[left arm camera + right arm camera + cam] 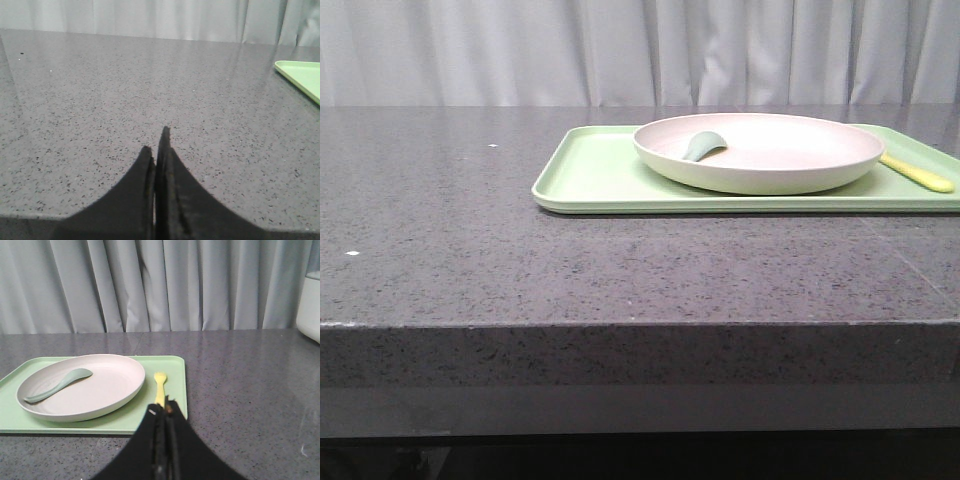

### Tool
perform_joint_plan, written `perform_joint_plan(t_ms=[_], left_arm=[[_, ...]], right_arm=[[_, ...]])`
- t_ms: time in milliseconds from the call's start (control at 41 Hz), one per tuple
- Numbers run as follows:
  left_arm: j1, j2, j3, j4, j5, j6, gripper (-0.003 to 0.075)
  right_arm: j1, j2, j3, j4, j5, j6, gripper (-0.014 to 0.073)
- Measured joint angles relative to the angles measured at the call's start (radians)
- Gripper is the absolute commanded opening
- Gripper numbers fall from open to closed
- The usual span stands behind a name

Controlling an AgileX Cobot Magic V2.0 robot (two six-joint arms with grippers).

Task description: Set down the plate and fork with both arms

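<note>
Plate (82, 387): sits on the green tray (170, 362), ahead and to the left of the right gripper (164, 415); a grey-green spoon (60, 385) lies inside it.
Fork (159, 388): lies on the tray just beside the plate's rim, directly ahead of the right gripper, tines pointing away.
Right gripper: fingers pressed together, holding nothing.
Left gripper (157, 150): closed and empty over the bare table (100, 100); only a tray corner shows off to its right.
Plate handling: probably stiff, light and smooth; the raised rim looks the best place to pinch.
Fork handling: likely very light, thin and slippery; mid-handle seems safest.
</note>
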Motion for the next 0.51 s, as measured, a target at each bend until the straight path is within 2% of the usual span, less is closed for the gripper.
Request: perform_joint_plan(t_ms=[219, 512], left_arm=[[0.000, 0.000, 0.000, 0.000, 0.000, 0.000, -0.0018], [0.000, 0.000, 0.000, 0.000, 0.000, 0.000, -0.0018]], right_arm=[[0.000, 0.000, 0.013, 0.000, -0.009, -0.004, -0.0118], [0.000, 0.000, 0.156, 0.090, -0.105, -0.163, -0.0118]])
